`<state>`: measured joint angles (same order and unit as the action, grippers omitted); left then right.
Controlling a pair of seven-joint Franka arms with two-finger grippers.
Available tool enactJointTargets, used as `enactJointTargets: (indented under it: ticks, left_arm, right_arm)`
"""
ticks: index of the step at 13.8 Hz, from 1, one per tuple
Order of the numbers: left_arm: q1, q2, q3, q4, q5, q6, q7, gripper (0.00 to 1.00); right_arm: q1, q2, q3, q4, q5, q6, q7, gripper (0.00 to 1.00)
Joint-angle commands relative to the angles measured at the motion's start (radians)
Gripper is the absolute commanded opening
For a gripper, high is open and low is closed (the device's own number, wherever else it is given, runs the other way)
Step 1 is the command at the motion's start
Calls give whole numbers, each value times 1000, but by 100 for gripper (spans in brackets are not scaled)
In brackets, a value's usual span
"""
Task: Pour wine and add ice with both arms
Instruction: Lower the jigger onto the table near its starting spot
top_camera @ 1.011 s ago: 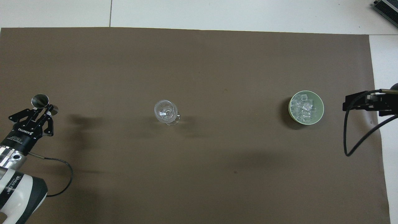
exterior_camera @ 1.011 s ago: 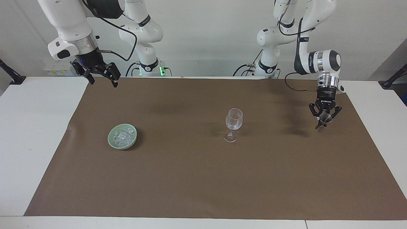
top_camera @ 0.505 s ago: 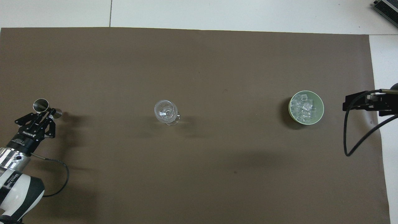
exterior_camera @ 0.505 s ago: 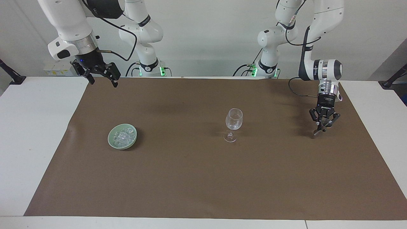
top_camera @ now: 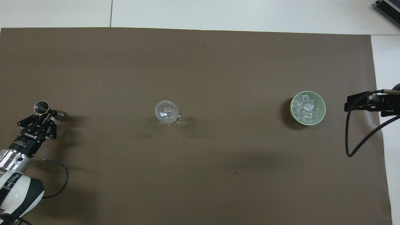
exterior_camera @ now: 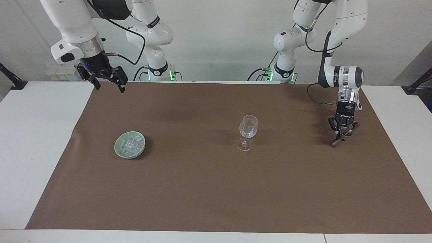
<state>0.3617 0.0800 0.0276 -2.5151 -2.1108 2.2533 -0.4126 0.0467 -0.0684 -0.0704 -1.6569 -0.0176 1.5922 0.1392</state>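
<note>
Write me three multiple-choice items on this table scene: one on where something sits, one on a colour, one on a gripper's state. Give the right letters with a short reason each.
1. Where does the clear stemmed wine glass stand?
A. Between the bowl of ice and the left gripper, on the brown mat
B. Inside the bowl
C. On the bare white tabletop

2. What colour is the round bowl that holds the clear ice cubes?
A. Red
B. Pale green
C. Black

3. What is the left gripper doing?
A. Hanging open and empty
B. Shut on the wine glass's stem
C. Shut on a small metal measuring cup

Answers: 1 A, the glass stands mid-mat between them. 2 B, the rim is pale green. 3 C, its fingers meet on the tilted metal cup. The right gripper waits open over the mat's side edge near the bowl.
</note>
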Motion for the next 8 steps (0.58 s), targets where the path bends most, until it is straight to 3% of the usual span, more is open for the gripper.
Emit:
enactJointTargets:
  ticks: [1,8]
  left_arm:
    - [20,32,-5,15,17,-43,-14,0]
    - [40,60,-6,19,15,-73,-51,0]
  right_arm:
    - [-7,-19,4,-20,8,-5,-30,100]
    - [-10,-17,0,-20,8,6,-27,100]
